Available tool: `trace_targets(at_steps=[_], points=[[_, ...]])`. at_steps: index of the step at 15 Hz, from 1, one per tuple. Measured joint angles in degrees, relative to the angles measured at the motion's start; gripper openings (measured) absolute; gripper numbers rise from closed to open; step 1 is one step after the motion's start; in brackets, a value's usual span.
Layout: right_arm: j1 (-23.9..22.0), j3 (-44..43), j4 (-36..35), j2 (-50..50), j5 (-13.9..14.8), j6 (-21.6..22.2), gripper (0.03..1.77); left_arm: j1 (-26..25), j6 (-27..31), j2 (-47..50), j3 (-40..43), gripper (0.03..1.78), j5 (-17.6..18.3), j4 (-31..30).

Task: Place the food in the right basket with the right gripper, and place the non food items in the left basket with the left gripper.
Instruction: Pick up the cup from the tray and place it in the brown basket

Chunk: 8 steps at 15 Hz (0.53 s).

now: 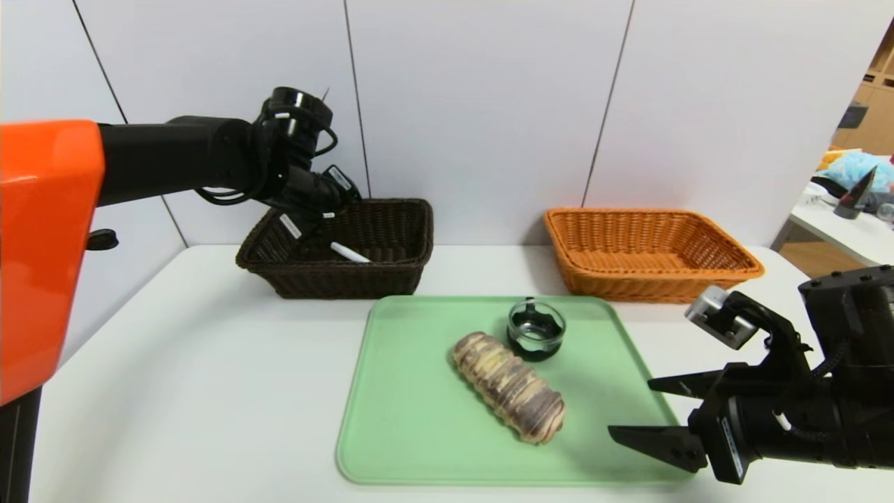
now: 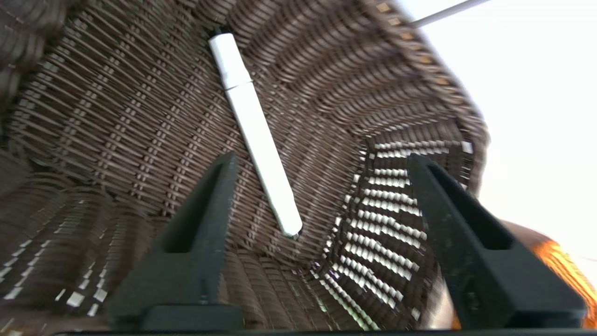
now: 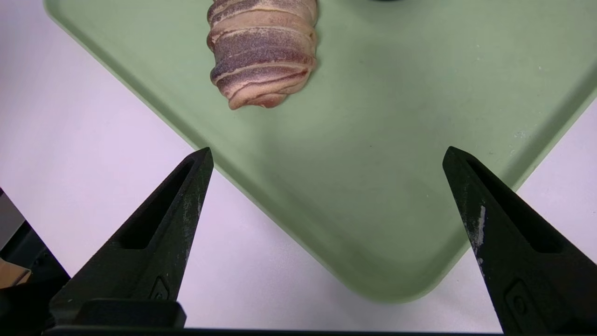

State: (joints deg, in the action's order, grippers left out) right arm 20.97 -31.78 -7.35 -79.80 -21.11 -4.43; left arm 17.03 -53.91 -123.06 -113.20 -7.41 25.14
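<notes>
Set down in the dark brown basket [image 1: 342,285], just past the far left corner of the green tray [image 1: 391,433]: the white marker [image 2: 261,144], likely stiff, light and quick to roll. Spread wide over it with nothing in hold: the left claw [image 2: 322,157]. Also wide open and empty, by the tray's near right corner: the right claw [image 1: 629,405]. Lying aslant on the tray, one end toward the near edge: the striped roll [image 1: 510,388], probably light and soft, easily dented. Best to pinch gently across its middle, then carry to the orange basket [image 1: 649,288] beyond the far right corner. Near the far edge, close to the roll: the glass jar [image 1: 536,328], probably hard, slippery and breakable. Better gripped low across its sides, squarely.
</notes>
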Motion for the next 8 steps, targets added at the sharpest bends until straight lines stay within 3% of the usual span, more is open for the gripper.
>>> trace_targets(at_steps=[8], points=[[-0.1,0.1,-3.4,0.4,0.0,0.2,1.70,6.8,1.1,10.2,0.5,1.57,0.2,13.6]])
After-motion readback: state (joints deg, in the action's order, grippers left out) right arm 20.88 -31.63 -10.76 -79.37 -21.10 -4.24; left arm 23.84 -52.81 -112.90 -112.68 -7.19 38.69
